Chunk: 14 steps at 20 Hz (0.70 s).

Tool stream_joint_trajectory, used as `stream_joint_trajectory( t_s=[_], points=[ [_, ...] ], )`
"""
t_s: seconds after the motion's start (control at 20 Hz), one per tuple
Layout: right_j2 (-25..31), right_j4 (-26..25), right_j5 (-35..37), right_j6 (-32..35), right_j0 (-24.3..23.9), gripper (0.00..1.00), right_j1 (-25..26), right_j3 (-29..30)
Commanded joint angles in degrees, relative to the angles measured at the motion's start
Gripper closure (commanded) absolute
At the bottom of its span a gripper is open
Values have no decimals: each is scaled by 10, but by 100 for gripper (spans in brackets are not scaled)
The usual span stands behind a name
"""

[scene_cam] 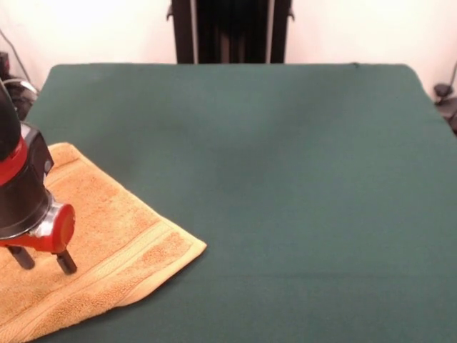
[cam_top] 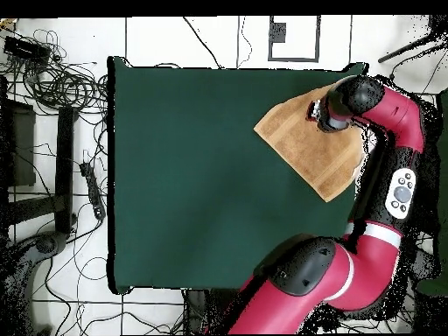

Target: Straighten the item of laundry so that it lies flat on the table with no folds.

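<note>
Item: hand towel (scene_cam: 93, 250), orange-tan terry cloth, ribbed border band running parallel to its near-right edge. Location: near-left corner of the bench (scene_cam: 285, 179) in the front view, set askew so one corner points right toward the bench's middle. Part of it runs out of frame at the left and bottom; the overhead view shows the whole cloth as a rough four-sided shape at one corner of the bench, one edge close to the bench's edge.

Condition: the visible surface reads largely flat. No raised fold or bunching can be picked out in either view, though the part beneath the arm is hidden.

Item: claw (scene_cam: 44, 259), on a red and black arm entering from the left. Two short dark fingers (scene_cam: 66, 263) point down with a moderate gap between them, nothing held. The tips sit just at or just above the cloth; contact cannot be confirmed.

Item: bench, dark green cloth surface, otherwise bare in the front view.

Step in hand, as judged: late in the straightening, either checking the lie of the cloth or positioning for a final tug.

Next move, as judged: confirm the hidden portion under the arm. If a tuck remains there, pinch that edge and draw it outward; if not, lift clear.
</note>
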Motion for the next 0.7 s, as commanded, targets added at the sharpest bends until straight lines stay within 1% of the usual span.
stream_joint_trajectory(
  t_s=[0.05, 0.35, 0.6, 0.7],
  points=[
    [24, -24, 153, -166, -6, 0, -11, 8],
    [59, -58, 169, -167, 6, 0, 5, -34],
    [118, -106, 170, -159, 14, 0, 11, -66],
    [154, -138, 175, -152, 14, 0, 12, -76]
  ],
)
